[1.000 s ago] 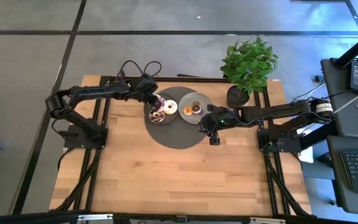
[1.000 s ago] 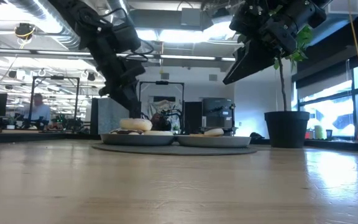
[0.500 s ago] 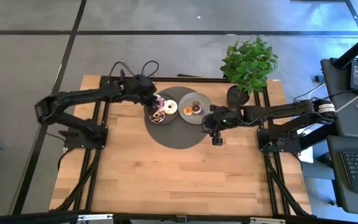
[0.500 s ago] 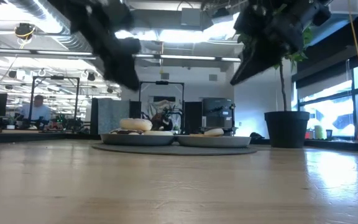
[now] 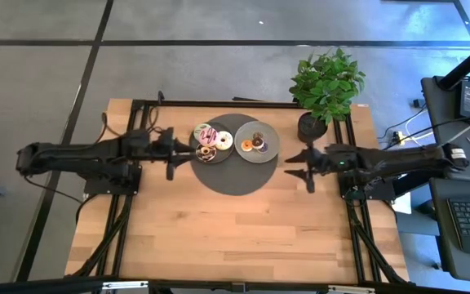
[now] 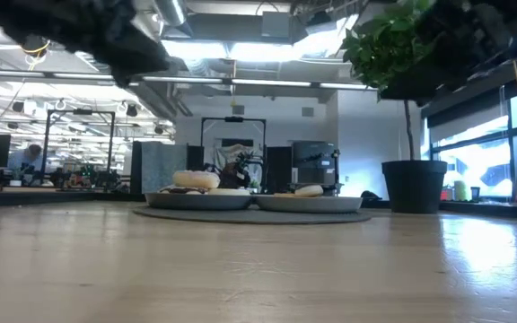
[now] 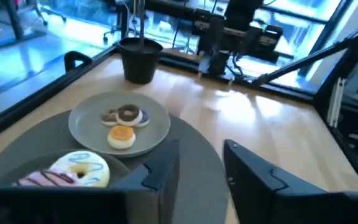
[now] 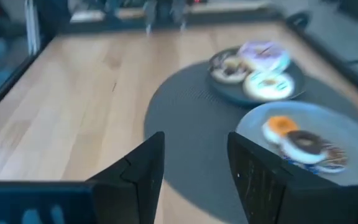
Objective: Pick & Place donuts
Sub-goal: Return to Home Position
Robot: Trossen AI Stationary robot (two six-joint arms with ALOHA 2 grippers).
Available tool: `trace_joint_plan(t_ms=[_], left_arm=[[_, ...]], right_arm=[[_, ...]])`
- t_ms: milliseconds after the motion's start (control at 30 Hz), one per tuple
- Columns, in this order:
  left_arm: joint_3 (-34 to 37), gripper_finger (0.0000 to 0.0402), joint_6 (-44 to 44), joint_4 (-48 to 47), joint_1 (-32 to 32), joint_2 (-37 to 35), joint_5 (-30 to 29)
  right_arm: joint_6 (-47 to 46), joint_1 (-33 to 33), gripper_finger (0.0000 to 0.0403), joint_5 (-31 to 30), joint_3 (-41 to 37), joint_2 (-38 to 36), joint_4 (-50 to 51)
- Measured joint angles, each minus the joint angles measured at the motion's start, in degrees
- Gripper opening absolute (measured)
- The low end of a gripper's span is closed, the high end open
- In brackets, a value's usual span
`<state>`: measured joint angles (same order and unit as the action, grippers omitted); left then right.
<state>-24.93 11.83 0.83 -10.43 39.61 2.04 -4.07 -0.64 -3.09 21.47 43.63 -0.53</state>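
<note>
Left gripper [image 5: 174, 153]: held in the air just off the mat's left rim, on the side of the desk's left edge. Fingers [image 7: 166, 177] parted, nothing between them.

Right gripper [image 5: 302, 162]: in the air over bare desk [image 5: 219, 237], just off the mat's right rim, near the pot of the plant [image 5: 326, 82]. Fingers [image 8: 138, 174] parted as well, empty.

Mat [image 5: 227, 175]: round, dark, lying midway along the desk's far edge. The plant stands at the right corner of that edge. Two plates sit side by side on the far half of the mat. Their rims meet or nearly meet; cannot tell which.

Donuts [image 5: 223, 141]: every one in sight lies on a plate, none on the mat or the bare desk, none in a gripper.
- Dark plate [image 5: 196, 158], on the left: pink donut [image 8: 263, 53], white donut [image 8: 267, 84] and chocolate donut [image 8: 229, 65], packed together and touching. From desk height one pale donut shows above the rim.
- Grey plate [image 7: 157, 124], on the right: orange donut [image 7: 121, 135] and dark brown donut [image 7: 128, 114], touching. More small pieces are pressed against the brown one on both sides. Exact count not readable.

Both arms are stretched out in the air, from the left and right desk edges towards the mat.

Background: a person [image 6: 34, 157] far off in the room.
</note>
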Motion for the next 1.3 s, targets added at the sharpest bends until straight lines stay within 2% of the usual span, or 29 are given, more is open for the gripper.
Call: trace_joint_plan(t_ms=[200,567,833,1100,1300], left_arm=[[7.73,0.0119,1.12,2.44,1.84,-11.67,-0.73],[13.53,0.0118,-0.55,1.25,0.54,-28.19,-2.23],[21.14,0.012,0.92,8.99,0.52,-31.76,-2.86],[22.98,0.012,1.12,9.3,0.52,-32.06,-2.93],[23.07,0.0118,1.07,7.77,0.52,-34.1,-2.93]], right_arm=[[-1.95,0.02,0.0177,-2.89,-5.53,-13.37,0.27],[-2.43,0.02,0.0177,-3.33,-7.87,-28.9,8.87],[0.1,0.02,0.0177,-3.35,-8.01,-35.21,10.06],[1.43,0.02,0.0177,-3.31,-14.78,-36.89,1.46],[1.71,0.03,0.0177,-3.26,-16.19,-40.89,2.14]])
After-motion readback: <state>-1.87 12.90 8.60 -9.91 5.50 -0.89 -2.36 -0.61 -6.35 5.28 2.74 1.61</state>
